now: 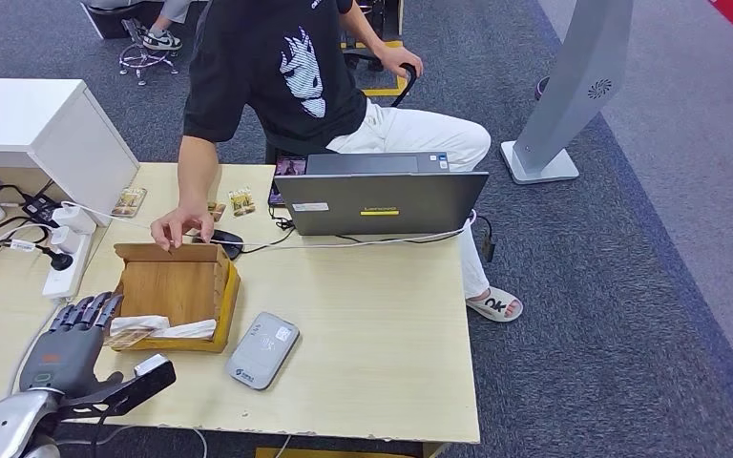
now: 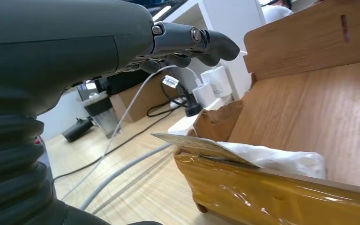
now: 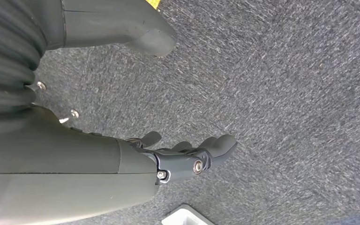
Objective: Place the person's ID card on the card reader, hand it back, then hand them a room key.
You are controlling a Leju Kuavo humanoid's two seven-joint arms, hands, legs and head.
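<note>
My left hand (image 1: 72, 342) hovers open over the table's near-left corner, fingers stretched toward the left wall of a wooden box (image 1: 174, 286), the grey card reader (image 1: 262, 349) lying to the right of the box. It holds nothing. The left wrist view shows its fingers (image 2: 192, 42) above the box's yellow taped wall (image 2: 272, 197), where a thin card (image 2: 201, 145) juts over the rim beside crumpled white wrap (image 2: 281, 159). The person's hand (image 1: 181, 227) rests on the box's far wall; I cannot tell whether it holds a card. My right hand (image 3: 183, 157) hangs over grey carpet, fingers loose, with nothing in it.
The person sits behind an open grey laptop (image 1: 382, 200) at the table's far side, with a black mouse (image 1: 226, 239) by the box. A white power strip (image 1: 65, 262) and cables lie at the left, beside a white cabinet (image 1: 48, 119). A grey stand (image 1: 573, 86) rises at the right.
</note>
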